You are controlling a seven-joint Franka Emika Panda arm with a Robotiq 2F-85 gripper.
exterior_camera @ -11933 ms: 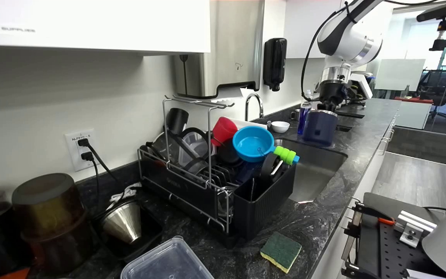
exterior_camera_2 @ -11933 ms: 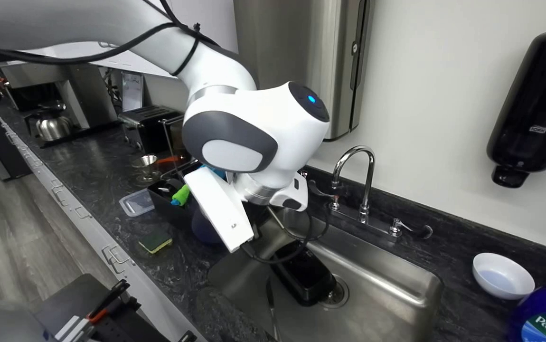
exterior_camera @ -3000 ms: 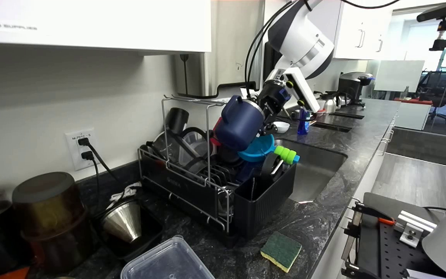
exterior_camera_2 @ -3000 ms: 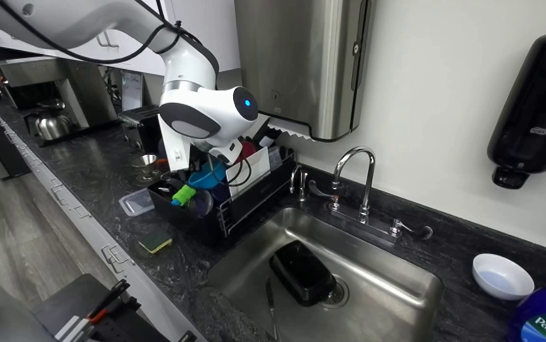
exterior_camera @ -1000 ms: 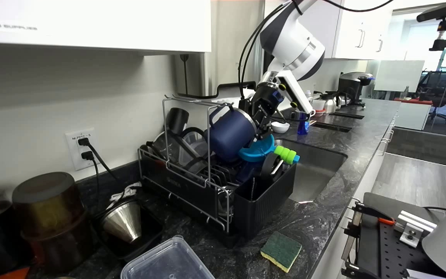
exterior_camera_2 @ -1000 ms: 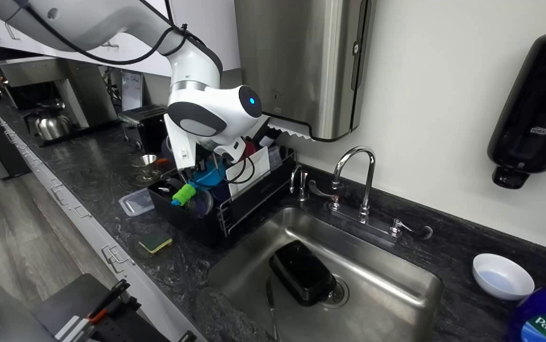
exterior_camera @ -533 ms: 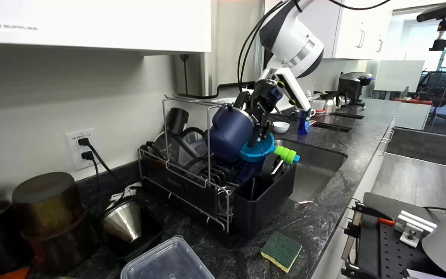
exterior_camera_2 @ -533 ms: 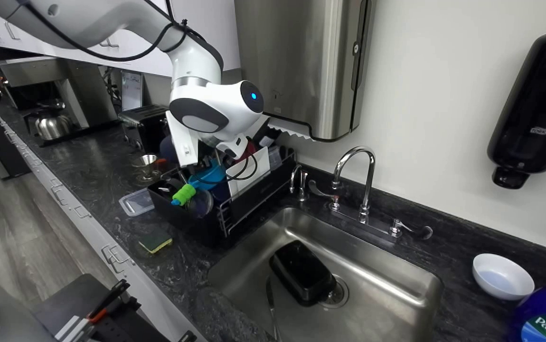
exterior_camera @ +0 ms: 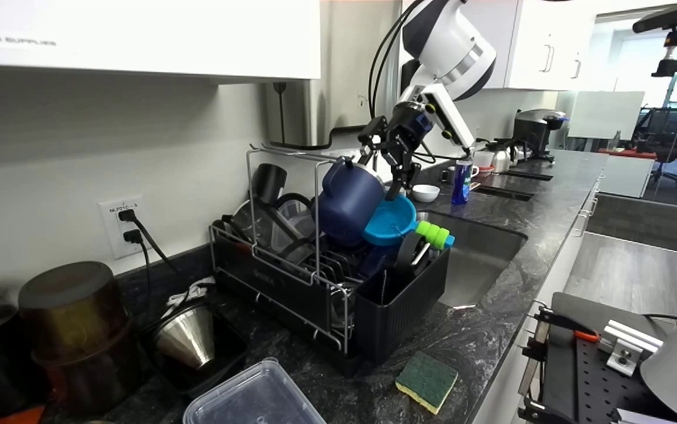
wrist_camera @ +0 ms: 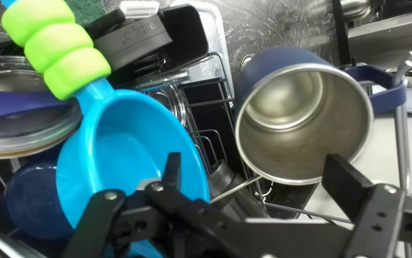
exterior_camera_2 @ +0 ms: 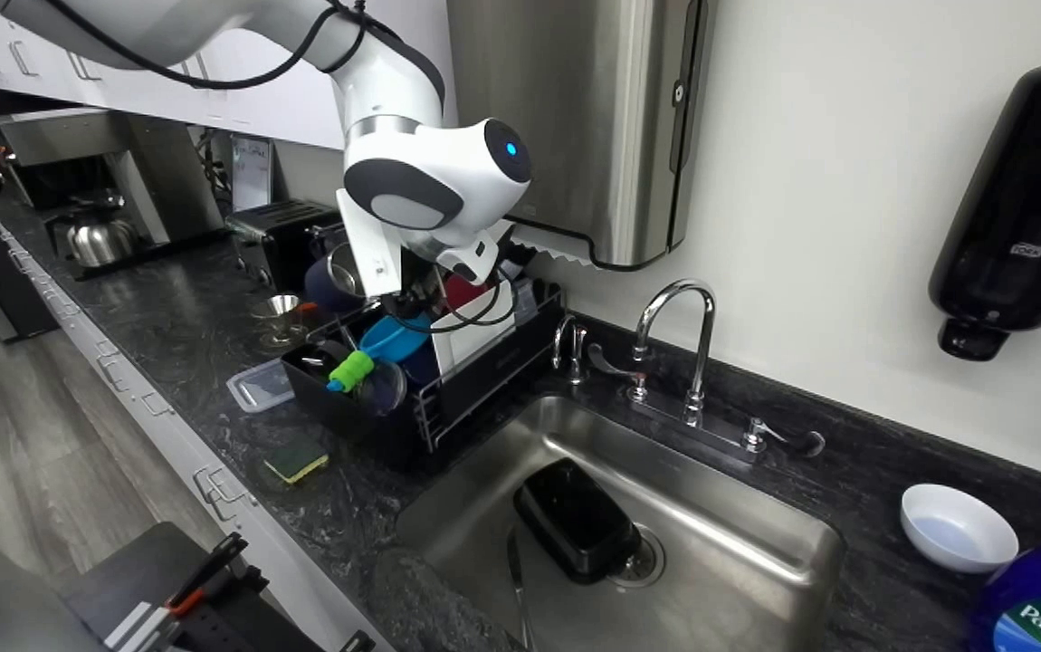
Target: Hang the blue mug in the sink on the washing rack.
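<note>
The blue mug (exterior_camera: 347, 203) hangs tilted from the upper wire frame of the washing rack (exterior_camera: 279, 294). In the wrist view its handle (wrist_camera: 388, 96) loops around a metal prong (wrist_camera: 403, 68), and the steel-lined mouth faces the camera. An exterior view shows part of the mug (exterior_camera_2: 329, 288) behind the arm. My gripper (exterior_camera: 381, 176) stands open just off the mug's rim, holding nothing. From the wrist, the open gripper (wrist_camera: 253, 163) has one finger (wrist_camera: 172, 170) in front of the light-blue pan and the other overlapping the mug's rim in the picture.
A light-blue pan (exterior_camera: 390, 219) with a green grip (exterior_camera: 432, 234) sits in the rack close below the gripper. A white board (exterior_camera_2: 477, 321) stands at the rack's sink side. The sink (exterior_camera_2: 738, 543) holds a black container (exterior_camera_2: 577, 521). A paper towel dispenser (exterior_camera_2: 575, 118) hangs nearby.
The mug was carried from over the sink to the rack. In the last second my fingers spread and released it, and the gripper drew back while the mug stayed hanging.
</note>
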